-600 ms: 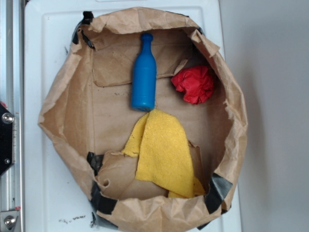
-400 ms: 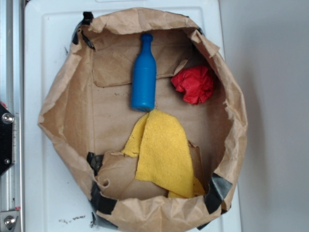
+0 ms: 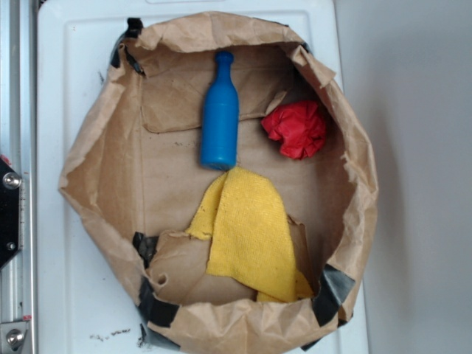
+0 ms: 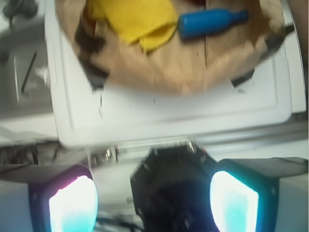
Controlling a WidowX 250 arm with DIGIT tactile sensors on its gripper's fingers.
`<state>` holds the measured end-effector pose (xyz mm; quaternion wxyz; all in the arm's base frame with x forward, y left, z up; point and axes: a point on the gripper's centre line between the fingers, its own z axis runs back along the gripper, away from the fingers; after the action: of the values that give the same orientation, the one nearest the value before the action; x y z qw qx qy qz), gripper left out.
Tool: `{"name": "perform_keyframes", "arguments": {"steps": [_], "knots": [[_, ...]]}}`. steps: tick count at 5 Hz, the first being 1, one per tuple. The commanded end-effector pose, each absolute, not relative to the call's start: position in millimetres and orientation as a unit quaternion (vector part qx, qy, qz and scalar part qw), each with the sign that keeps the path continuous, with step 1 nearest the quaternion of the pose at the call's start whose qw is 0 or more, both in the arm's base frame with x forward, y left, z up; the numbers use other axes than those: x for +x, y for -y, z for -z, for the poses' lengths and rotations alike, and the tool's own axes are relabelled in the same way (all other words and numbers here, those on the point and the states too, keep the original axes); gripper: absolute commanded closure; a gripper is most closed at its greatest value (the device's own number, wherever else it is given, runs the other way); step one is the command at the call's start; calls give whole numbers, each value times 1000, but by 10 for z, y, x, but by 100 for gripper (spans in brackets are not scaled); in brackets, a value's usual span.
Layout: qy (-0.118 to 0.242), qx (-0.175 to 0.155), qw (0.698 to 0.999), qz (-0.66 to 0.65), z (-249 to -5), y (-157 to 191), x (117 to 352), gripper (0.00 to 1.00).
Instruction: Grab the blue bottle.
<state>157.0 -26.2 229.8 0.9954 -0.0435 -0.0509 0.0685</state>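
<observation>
The blue bottle (image 3: 220, 114) lies flat in the brown paper bag (image 3: 103, 169), cap toward the far rim, base touching the yellow cloth (image 3: 247, 232). In the wrist view the blue bottle (image 4: 210, 22) lies sideways at the top, right of the yellow cloth (image 4: 133, 19). My gripper (image 4: 153, 200) is open, its two glowing pads (image 4: 73, 205) wide apart with nothing between them. It hovers well outside the bag, over the black base at the table's side. The gripper is out of sight in the exterior view.
A red wrinkly ball (image 3: 297, 127) rests in the bag right of the bottle. The bag sits on a white tray (image 3: 55, 258). A metal rail (image 3: 16, 147) and the black robot base (image 4: 171, 188) stand along the tray's left side.
</observation>
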Motion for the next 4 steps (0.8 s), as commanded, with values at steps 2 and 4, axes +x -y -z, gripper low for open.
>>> {"name": "perform_keyframes", "arguments": {"steps": [2, 4], "knots": [[151, -64, 922, -350, -1791, -210, 2589, 0], [125, 21, 901, -416, -1278, -650, 2750, 0]]}}
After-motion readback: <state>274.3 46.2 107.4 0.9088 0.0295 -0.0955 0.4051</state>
